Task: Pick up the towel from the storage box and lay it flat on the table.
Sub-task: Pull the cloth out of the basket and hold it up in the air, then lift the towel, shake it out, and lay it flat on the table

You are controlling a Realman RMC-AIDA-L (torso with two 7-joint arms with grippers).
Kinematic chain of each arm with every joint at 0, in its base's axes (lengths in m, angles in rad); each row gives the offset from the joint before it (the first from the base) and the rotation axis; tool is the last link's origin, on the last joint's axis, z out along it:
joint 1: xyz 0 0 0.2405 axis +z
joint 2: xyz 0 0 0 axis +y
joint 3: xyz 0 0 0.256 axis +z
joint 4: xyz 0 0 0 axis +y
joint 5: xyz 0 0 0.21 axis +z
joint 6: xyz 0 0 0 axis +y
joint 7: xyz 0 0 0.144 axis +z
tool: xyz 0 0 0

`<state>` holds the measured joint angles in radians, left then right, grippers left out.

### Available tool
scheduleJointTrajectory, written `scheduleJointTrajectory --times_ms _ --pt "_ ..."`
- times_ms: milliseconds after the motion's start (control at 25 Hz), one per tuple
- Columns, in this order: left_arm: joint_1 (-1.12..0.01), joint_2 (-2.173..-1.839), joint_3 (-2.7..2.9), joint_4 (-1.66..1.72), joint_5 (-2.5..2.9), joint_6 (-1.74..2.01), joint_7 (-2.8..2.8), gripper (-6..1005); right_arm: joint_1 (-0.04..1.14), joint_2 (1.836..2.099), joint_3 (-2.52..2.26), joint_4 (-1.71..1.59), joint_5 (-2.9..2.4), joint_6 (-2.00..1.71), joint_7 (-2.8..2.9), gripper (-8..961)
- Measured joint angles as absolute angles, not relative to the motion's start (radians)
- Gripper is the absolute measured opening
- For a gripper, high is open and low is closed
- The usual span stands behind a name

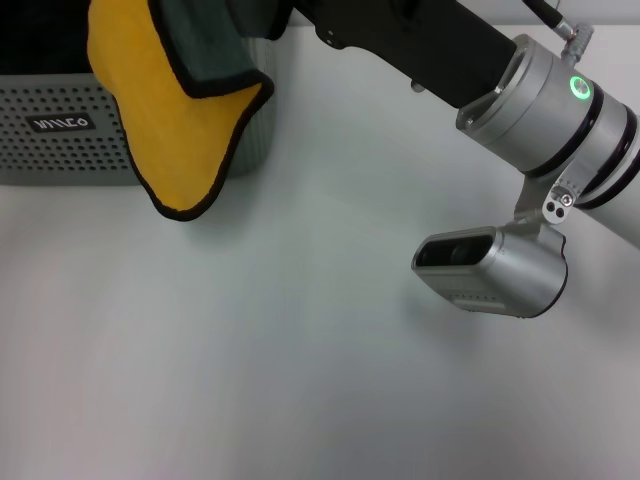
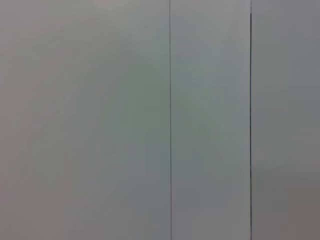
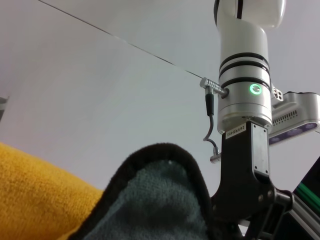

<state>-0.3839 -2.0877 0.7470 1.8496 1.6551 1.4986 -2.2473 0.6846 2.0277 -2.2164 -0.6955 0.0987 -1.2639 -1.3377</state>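
Head view: right arm [image 1: 520, 90] reaches diagonally over the storage box [image 1: 70, 130], fingertips out of frame. The two-sided towel [image 1: 205, 45], grey-green and yellow, hangs in front of the box, above the table [image 1: 300, 380].
Left wrist view: blank panels only.
Right wrist view: another arm's gripper [image 3: 260, 220] sits at the towel's edge; can't tell its grip.

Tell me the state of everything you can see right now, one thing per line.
Dark grey-green and yellow cloth towel: bunched, hanging, not laid flat.
Pale perforated plastic storage box: upright.
Right arm: stretched toward the box, green light on.
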Motion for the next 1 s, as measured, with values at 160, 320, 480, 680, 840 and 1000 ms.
scheduleJointTrajectory --times_ms 160,320,480,680,840,1000 --pt "-0.383 -2.088 0.747 1.85 1.655 1.499 -2.247 1 0.684 2.028 -2.22 -0.697 0.099 -1.264 -1.338 282" --pt "-0.384 -2.088 0.747 1.846 1.655 1.499 -2.247 1 0.683 2.028 -2.221 -0.703 0.099 -1.253 -1.338 275" --pt "-0.387 -2.088 0.747 1.834 1.655 1.499 -2.247 1 0.681 2.028 -2.229 -0.725 0.119 -1.209 -1.338 230" --pt "-0.39 -2.089 0.748 1.819 1.651 1.499 -2.244 1 0.679 2.028 -2.253 -0.742 0.162 -1.204 -1.336 85" --pt "-0.387 -2.089 0.748 1.816 1.651 1.499 -2.237 2 0.675 2.028 -2.254 -0.748 0.164 -1.2 -1.301 7" --pt "-0.355 -2.09 0.753 1.796 1.654 1.499 -2.199 2 0.661 2.028 -2.257 -0.767 0.181 -1.188 -1.155 6"
